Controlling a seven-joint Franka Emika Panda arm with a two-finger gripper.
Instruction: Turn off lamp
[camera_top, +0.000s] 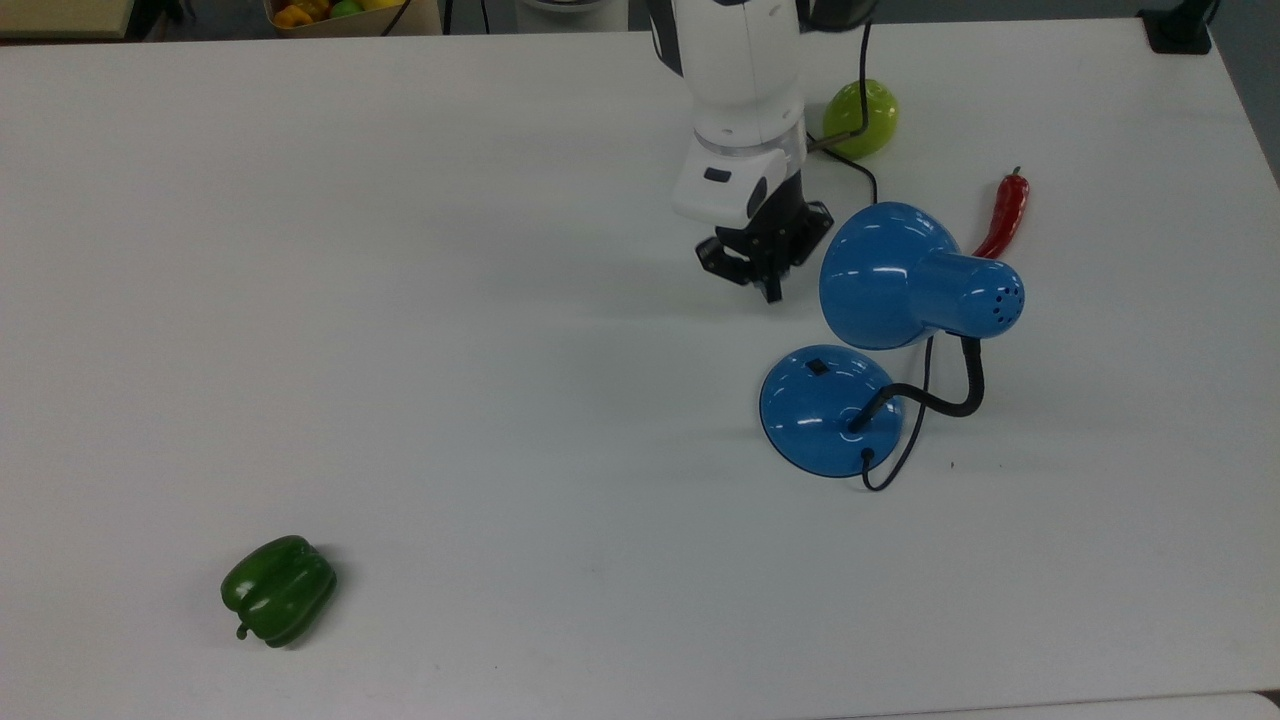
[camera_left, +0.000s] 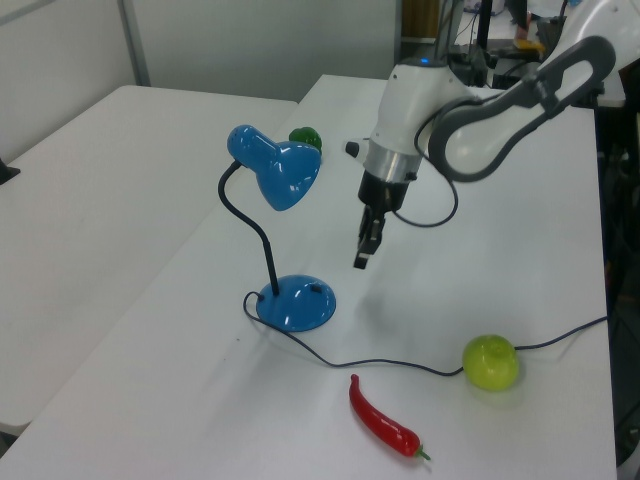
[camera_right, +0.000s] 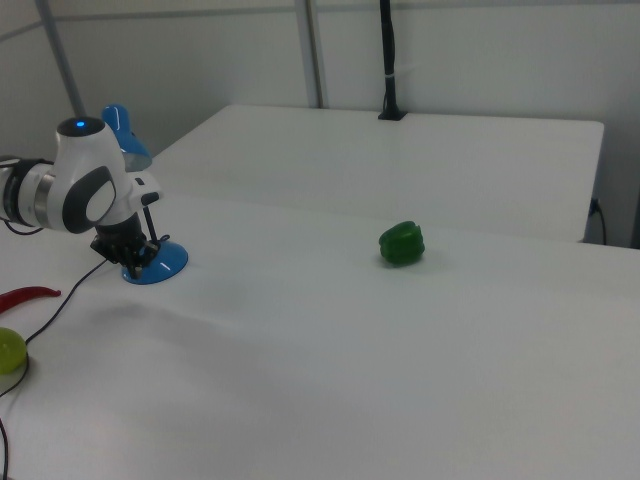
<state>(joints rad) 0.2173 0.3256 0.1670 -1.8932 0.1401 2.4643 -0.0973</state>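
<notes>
The lamp stands on the white table (camera_top: 450, 350), with its blue bell shade (camera_top: 900, 275) held by a black gooseneck (camera_top: 950, 400) over the round blue base (camera_top: 825, 410). A small black switch (camera_top: 817, 366) sits on the base, uncovered. My gripper (camera_top: 772, 290) hangs in the air, shut with nothing in it, toward the top view's top-left of the base. In the left view my gripper (camera_left: 362, 260) points down, above and right of the base (camera_left: 297, 303) and beside the shade (camera_left: 280, 170). In the right view my gripper (camera_right: 133, 262) is in front of the base (camera_right: 165, 262).
A green apple (camera_top: 860, 117) and a red chilli (camera_top: 1005, 212) lie beyond the lamp at the top view's upper right. The thin black cord (camera_left: 400, 365) trails past them. A green bell pepper (camera_top: 278, 590) lies far off at the top view's lower left.
</notes>
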